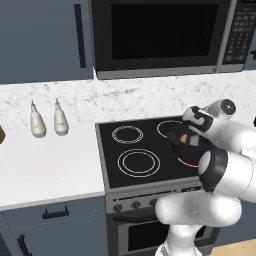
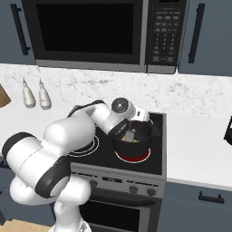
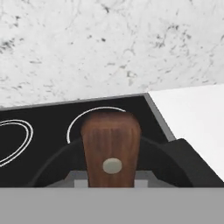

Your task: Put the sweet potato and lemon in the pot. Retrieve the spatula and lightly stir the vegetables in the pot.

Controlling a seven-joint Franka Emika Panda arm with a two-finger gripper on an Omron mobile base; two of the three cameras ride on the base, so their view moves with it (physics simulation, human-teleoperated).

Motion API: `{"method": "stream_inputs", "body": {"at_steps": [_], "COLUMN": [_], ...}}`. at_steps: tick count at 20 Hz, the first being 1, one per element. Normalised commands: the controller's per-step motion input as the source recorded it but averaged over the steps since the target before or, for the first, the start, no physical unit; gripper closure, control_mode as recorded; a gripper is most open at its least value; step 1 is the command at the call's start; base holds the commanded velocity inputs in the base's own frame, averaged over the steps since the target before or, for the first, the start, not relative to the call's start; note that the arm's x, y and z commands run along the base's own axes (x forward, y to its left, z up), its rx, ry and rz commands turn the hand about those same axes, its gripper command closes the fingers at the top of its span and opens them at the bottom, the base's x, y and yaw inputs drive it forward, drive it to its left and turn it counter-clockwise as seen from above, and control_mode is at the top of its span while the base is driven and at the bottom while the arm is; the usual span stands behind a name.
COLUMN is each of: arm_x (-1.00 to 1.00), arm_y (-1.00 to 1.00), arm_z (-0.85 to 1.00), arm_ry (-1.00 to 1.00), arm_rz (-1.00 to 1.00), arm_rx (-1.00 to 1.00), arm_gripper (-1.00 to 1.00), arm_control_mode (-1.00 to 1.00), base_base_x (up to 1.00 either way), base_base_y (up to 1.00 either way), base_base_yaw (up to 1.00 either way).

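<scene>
The dark pot (image 2: 144, 141) stands on the front right burner, which glows red (image 2: 132, 157). My gripper (image 2: 132, 125) reaches down into it from above, shut on the spatula; its reddish-brown handle (image 3: 111, 144) rises between the fingers in the hand view, while the blade is hidden. The pot's rim (image 3: 173, 153) curves behind the handle. Inside the pot a bit of yellow, the lemon (image 2: 132, 138), shows. From the left base view an orange-brown bit, the sweet potato (image 1: 184, 137), shows in the pot (image 1: 181, 148) beside my gripper (image 1: 192, 132).
Two white bottles (image 1: 37, 124) (image 1: 60, 120) stand on the counter left of the stove. The left burner rings (image 1: 138, 162) (image 1: 127, 134) are bare. A microwave (image 1: 160, 35) hangs above. White counter (image 2: 199, 149) lies right of the stove, with a dark object (image 2: 229, 131) at its edge.
</scene>
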Motion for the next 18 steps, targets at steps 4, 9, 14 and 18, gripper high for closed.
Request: {"method": "stream_inputs", "body": {"at_steps": [4, 9, 14, 18], "arm_x": [0.19, 0.15, -0.28, -0.21], "arm_y": [0.00, 0.00, -0.01, -0.01], "arm_z": [-0.43, -0.13, 0.34, 0.08], "arm_ry": [-0.24, -0.30, -0.19, 0.01], "arm_rz": [0.05, 0.04, 0.01, 0.00], "arm_rx": [0.00, -0.01, 0.00, 0.00], "arm_gripper": [1.00, 1.00, 1.00, 1.00], "arm_control_mode": [-1.00, -1.00, -1.00, -1.00], "base_base_x": [0.00, 0.00, 0.00, 0.00], "base_base_y": [0.00, 0.00, 0.00, 0.00], "base_base_yaw": [0.00, 0.00, 0.00, 0.00]}}
